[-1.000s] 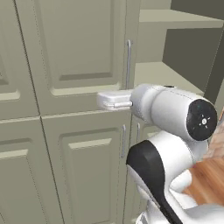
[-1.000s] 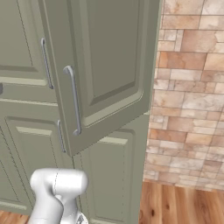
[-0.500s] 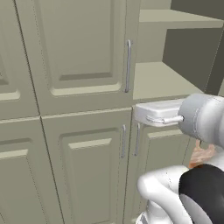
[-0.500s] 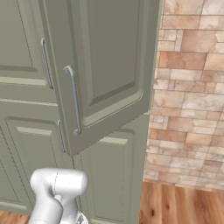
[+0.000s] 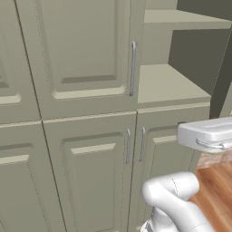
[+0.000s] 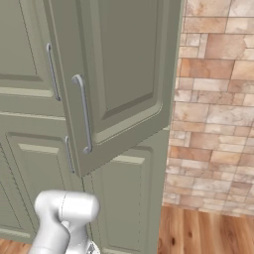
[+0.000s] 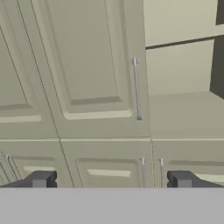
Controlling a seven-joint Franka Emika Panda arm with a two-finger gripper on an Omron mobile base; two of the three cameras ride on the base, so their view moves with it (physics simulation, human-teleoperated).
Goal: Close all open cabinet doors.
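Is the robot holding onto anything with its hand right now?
No, nothing is held. The end effector is open, its fingertips wide apart with only air between them, facing the cabinet doors.

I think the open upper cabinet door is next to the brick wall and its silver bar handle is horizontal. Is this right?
Not quite. The open upper cabinet door does hang beside the brick wall, but its silver bar handle is vertical, not horizontal. The right base view shows it running up and down along the door's edge.
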